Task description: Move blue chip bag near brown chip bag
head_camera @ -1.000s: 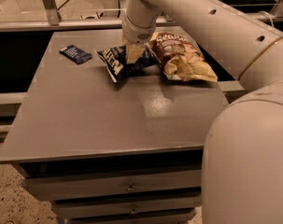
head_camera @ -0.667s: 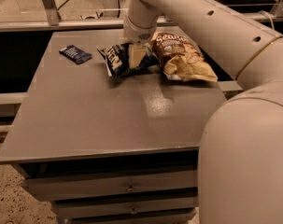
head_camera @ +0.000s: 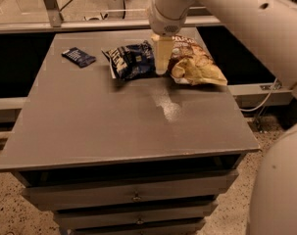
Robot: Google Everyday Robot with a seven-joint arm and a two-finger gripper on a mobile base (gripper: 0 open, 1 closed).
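blue chip bag [head_camera: 131, 60] is lying crumpled at the back centre of the grey tabletop [head_camera: 113, 121]: glossy dark blue, white edges, white lettering showing but I'm not making it out. gripper [head_camera: 161, 68] is hanging down at the bag's right edge, between it and the brown chip bag [head_camera: 194, 65]; can't tell whether it's apart or clamped. brown bag is sitting just beside, close to the table's right edge, wrinkled tan-yellow end pointing right, script unreadable. small flat dark blue packet [head_camera: 78, 57] is lying well apart at back left. matte top is running open from both bags to the front edge, drawers [head_camera: 133, 195] sitting below
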